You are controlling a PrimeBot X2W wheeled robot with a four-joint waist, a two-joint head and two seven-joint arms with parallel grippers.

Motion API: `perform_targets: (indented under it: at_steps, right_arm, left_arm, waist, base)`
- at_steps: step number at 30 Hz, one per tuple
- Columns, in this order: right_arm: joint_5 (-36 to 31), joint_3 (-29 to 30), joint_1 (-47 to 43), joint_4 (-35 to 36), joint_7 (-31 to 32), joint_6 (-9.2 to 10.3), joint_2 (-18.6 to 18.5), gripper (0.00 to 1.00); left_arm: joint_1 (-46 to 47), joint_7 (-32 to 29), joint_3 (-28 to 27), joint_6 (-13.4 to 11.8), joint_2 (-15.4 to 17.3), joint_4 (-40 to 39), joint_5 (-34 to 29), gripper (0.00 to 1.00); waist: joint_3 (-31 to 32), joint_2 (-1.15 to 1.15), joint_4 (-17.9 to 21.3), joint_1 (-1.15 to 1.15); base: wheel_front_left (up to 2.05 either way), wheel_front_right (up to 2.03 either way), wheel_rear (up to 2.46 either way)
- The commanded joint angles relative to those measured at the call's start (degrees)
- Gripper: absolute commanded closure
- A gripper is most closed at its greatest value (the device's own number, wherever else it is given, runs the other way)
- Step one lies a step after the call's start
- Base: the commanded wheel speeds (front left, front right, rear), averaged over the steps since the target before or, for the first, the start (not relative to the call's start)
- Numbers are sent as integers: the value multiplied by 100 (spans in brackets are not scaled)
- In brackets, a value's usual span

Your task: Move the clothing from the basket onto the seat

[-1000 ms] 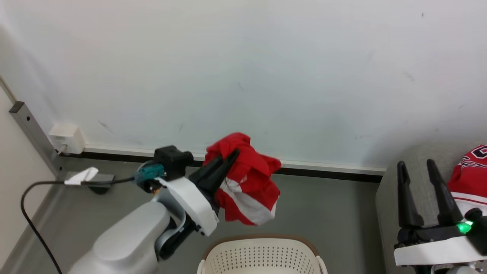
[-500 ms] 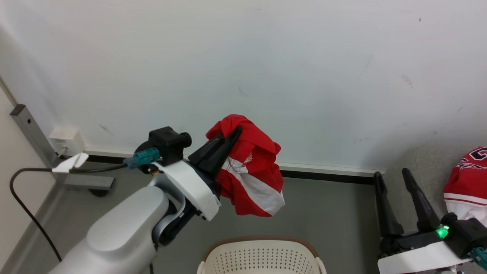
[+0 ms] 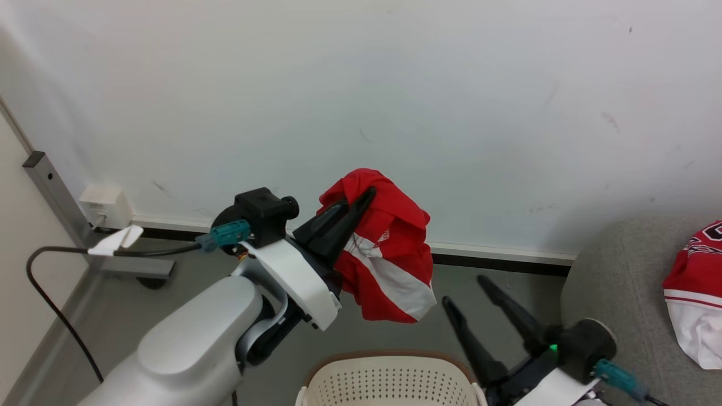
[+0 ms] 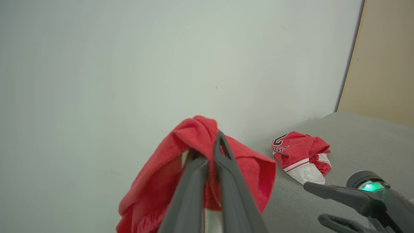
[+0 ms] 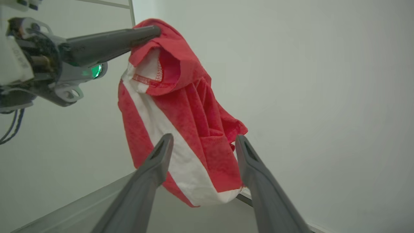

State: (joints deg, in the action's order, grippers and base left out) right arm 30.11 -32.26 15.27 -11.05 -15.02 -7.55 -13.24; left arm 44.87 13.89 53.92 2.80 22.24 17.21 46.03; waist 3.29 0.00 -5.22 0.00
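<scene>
My left gripper (image 3: 356, 198) pinches only a fold of the red garment (image 3: 389, 276); might slip before seat (image 3: 620, 265) at 3 o'clock.

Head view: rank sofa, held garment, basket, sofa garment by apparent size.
1. Sofa, though cropped.
2. Held garment and basket: about alike; basket cut off.
3. Sofa garment, also cropped.

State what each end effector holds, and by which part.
Left end effector: shut on the red-and-white sports garment, pinching a bunched fold at its top. Right end effector: open, holding nothing.
</scene>
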Motion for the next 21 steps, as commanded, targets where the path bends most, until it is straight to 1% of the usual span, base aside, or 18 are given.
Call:
perform_targets:
  at_steps: [1, 3, 5, 8, 15, 21]
  right_arm:
    - [67, -261, 159, -88, -11, 13, -57, 0]
    - [136, -713, 383, -267, -11, 13, -69, 0]
    - [-3, -1158, 653, -557, -11, 13, -131, 0]
    - [-9, -1409, 974, -913, -11, 13, 31, 0]
    - [-82, -1396, 1326, -1574, -11, 13, 370, 0]
    - [-170, -1052, 1382, -1953, -11, 13, 507, 0]
  left_arm:
    - [72, -6, 6, -19, -5, -49, -99, 100]
    - [69, -20, 36, -39, 5, -83, -128, 100]
    - [63, -43, 78, -55, -24, -144, -139, 100]
    - [57, -71, 143, -41, -72, -234, -136, 100]
    - [-30, -160, 350, 15, -219, -429, -162, 100]
    - [-91, -276, 553, 95, -337, -631, -138, 100]
  waist:
    - [6, 0, -20, 0]
    - [4, 0, -42, 0]
    - [0, 0, -86, 0]
    - [-9, 0, -170, 0]
    - [-14, 0, -447, 0]
    - [-9, 0, -704, 0]
  base:
    - [0, 0, 0]
    - [0, 0, 0]
    - [0, 0, 0]
    - [0, 0, 0]
    - [0, 0, 0]
    - [0, 0, 0]
